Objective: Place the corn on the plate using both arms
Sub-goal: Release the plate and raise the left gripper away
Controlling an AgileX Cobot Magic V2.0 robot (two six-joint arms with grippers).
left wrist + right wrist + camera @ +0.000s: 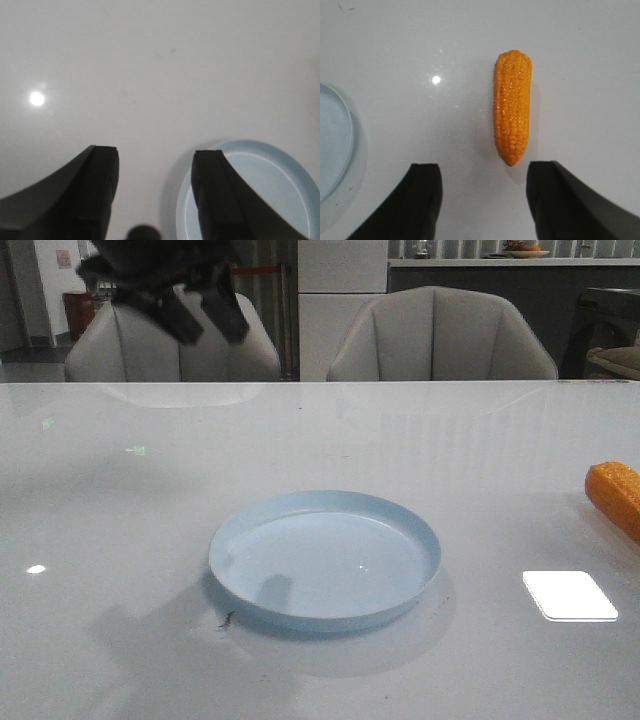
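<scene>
The plate [325,558] sits nearest on the white surface [120,500], holding nothing. The corn [616,496] lies flat at the surface's right edge, well apart from the plate. The right gripper [482,192] hangs above the corn, jaws wide, the tapered tip between them. The left gripper [155,187] is raised at the far left, jaws wide, holding nothing. 2 chairs [440,335] stand behind.

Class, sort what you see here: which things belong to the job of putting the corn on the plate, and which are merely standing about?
Belong to the job:
corn, lying on the table
plate, nothing on it
left gripper, open
right gripper, open above the corn

Standing about:
two chairs behind the table
white table itself, only the work surface
</scene>
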